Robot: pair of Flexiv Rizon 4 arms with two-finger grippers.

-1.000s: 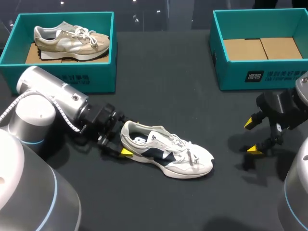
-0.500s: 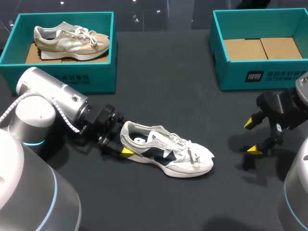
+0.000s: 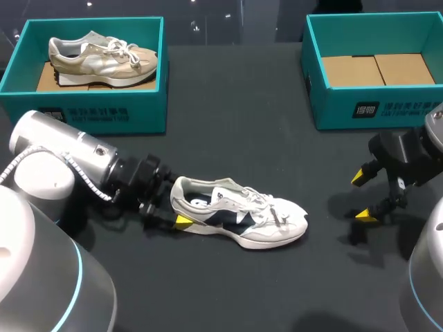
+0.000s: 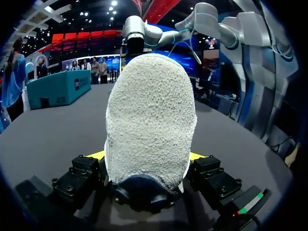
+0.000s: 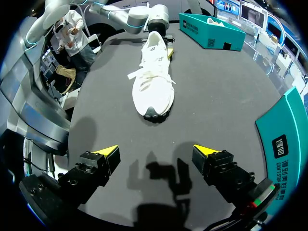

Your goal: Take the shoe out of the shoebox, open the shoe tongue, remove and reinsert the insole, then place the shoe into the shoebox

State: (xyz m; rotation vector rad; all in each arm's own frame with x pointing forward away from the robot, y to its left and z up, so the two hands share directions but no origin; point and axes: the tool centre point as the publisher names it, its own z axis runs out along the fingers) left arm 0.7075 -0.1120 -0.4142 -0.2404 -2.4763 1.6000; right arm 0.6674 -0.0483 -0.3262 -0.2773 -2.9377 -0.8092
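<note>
**Figure: heel hold before the tongue is opened.** The white-and-navy shoe is shown out of its box. It lies on the dark tabletop, apparently upright on its sole, with the toe directed toward the right arm.

The heel is clamped from both sides by the left jaws (their yellow tips are seen flanking the heel in the left wrist view). The shoe is thus judged to be anchored against sliding while the tongue and insole are worked. The right jaws are held apart and empty above the tabletop, beyond the toe and well apart from the shoe. From there the laces and tongue can be approached along the shoe's length.

A teal shoebox with no shoe in it stands at the far right and is judged to be the destination. A second shoebox at the far left carries a beige shoe.

Bare tabletop is seen between the toe and the right jaws, and between the shoe and both boxes. Little obstruction is therefore expected. The near edge of the tabletop is out of frame in the head view.
</note>
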